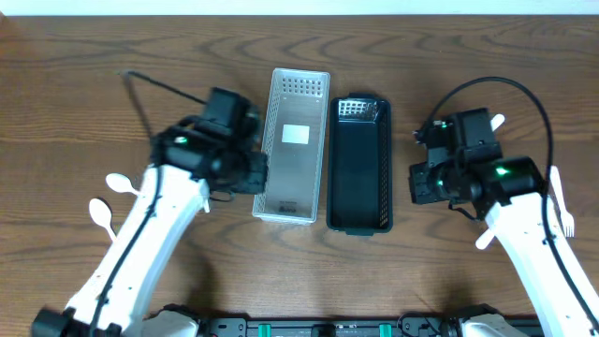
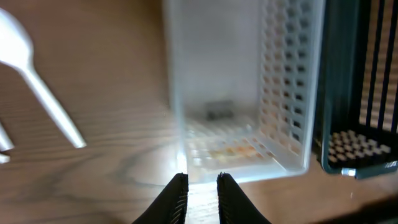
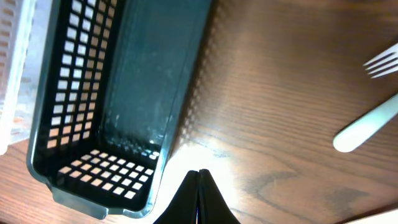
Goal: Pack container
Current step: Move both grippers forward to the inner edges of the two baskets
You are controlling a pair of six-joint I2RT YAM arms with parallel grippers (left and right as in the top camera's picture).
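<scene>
**Both grippers raised above the table, neither holding anything**

Left gripper [image 2: 200, 200]: the two dark fingers [image 2: 176, 199] stood almost together, with a narrow gap between them. Bare wood showed through the gap and nothing was gripped. The tips were well above the table [image 2: 93, 174], just before the near corner of the clear container [image 2: 280, 81].

Right gripper [image 3: 198, 199]: the fingers were pressed fully together, with no gap and nothing between them. They pointed at the wood just beside the near right corner of the black basket [image 3: 74, 87], close to its rim but apart from it.

Containers: both sat mid-table, side by side with their long sides nearly touching, the clear container on the left and the black basket on the right. Both were upright. No cutlery was visible inside either one.

Cutlery: a white spoon [image 2: 50, 102] lay flat on the wood to the left of the clear container, well apart from it. A white fork [image 3: 367, 124] lay on the wood to the right of the black basket, also well apart. The overhead view showed further white pieces at both outer sides.
</scene>
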